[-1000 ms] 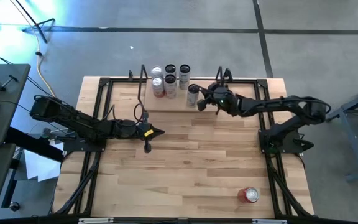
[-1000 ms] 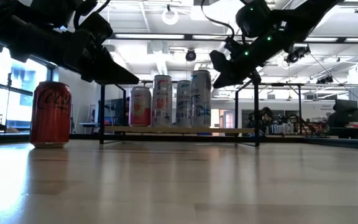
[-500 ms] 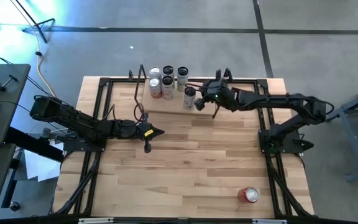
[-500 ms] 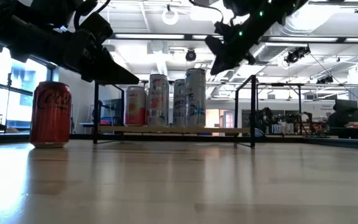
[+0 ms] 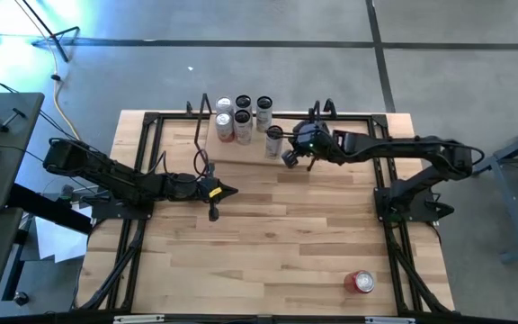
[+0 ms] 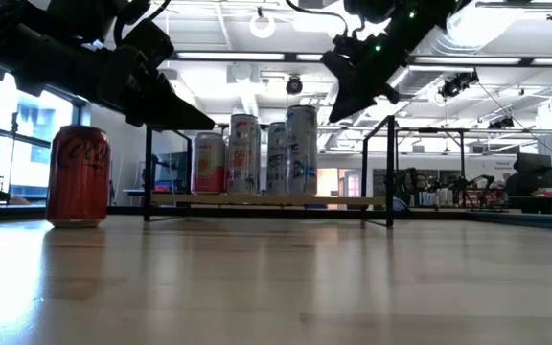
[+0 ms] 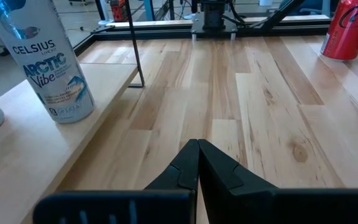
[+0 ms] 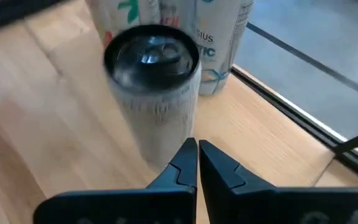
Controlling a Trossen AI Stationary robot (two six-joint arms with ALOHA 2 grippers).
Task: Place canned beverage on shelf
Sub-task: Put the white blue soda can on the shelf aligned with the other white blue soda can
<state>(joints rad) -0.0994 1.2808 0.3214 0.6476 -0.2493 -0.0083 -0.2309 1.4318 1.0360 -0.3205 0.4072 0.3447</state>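
The shelf [image 5: 241, 151] stands at the table's far middle, a low light-wood plank with black rod uprights. Several tall cans [image 5: 244, 112] stand on it. The silver can [image 8: 151, 87] nearest the right end stands upright just ahead of my right gripper [image 8: 196, 152]. That gripper is shut and hangs above the shelf's right part [image 6: 335, 107], clear of the can. A red cola can [image 5: 360, 282] stands on the table at the near right [image 6: 78, 175]. My left gripper [image 5: 229, 190] is shut and waits over the table's middle left [image 7: 197, 155].
A white and blue can [image 7: 45, 59] stands at the shelf's near edge, close to the right gripper. Black frame rails [image 5: 142, 171] run along the table's left, right and far sides. Bare tabletop [image 5: 277, 243] lies between the shelf and the red can.
My right gripper, still shut, has risen from beside the rightmost can and moved a little toward the table's near side. The shelf with its cans has slid slightly toward the table's left; the cans still stand upright.
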